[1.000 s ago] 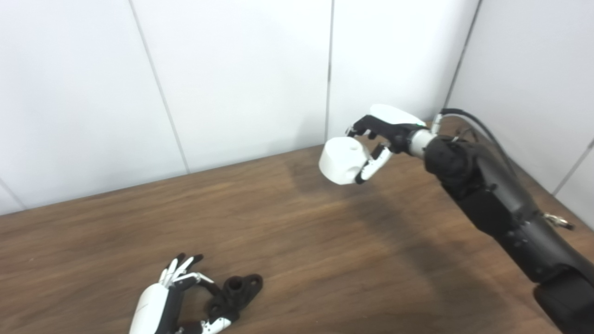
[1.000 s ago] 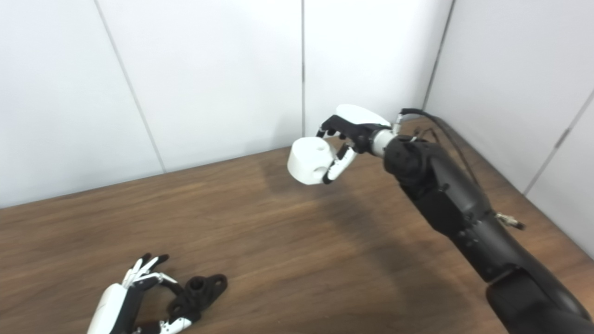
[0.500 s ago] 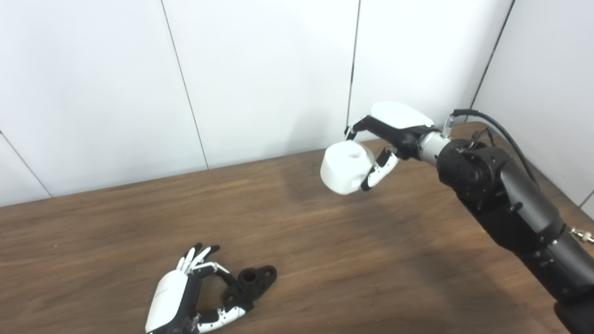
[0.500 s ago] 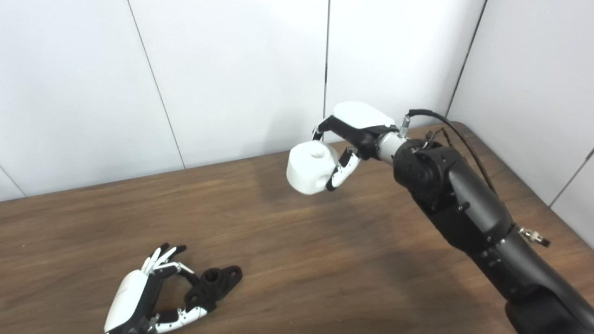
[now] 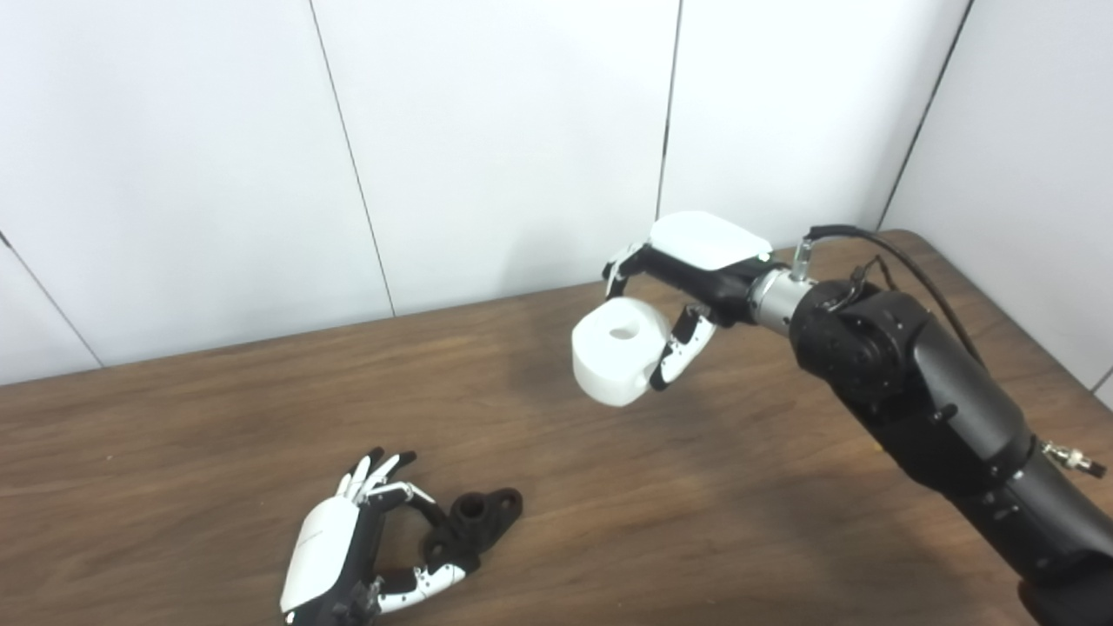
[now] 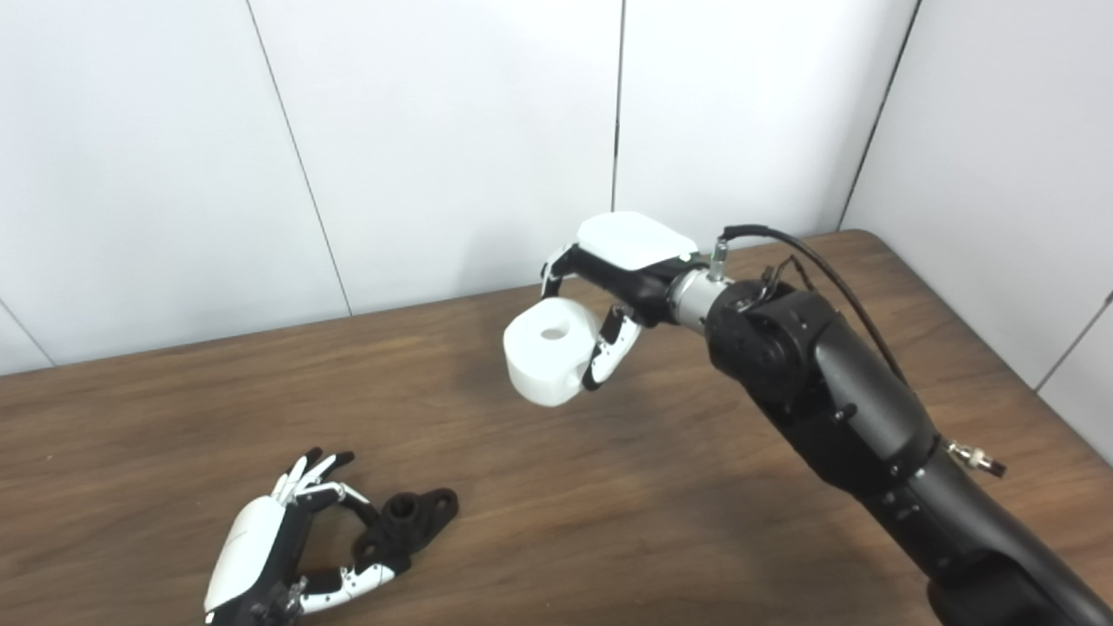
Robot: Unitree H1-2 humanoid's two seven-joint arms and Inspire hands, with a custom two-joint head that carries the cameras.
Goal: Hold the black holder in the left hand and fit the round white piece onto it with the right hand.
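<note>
The black holder lies flat on the wooden table at the lower left, its round socket facing up. My left hand rests beside it, thumb and one finger closed on its near end while the other fingers point away. The round white piece, a short cylinder with a hole in its top, hangs in the air above the table's middle. My right hand grips it from above and from the right. The white piece is well apart from the holder, up and to the right of it.
White wall panels stand close behind the table. The table's rounded back right corner lies behind my right arm. A black cable loops over the right wrist.
The camera has shifted. My right hand has carried the white piece left and lower, nearer the holder. The left hand stays at the holder on the table.
</note>
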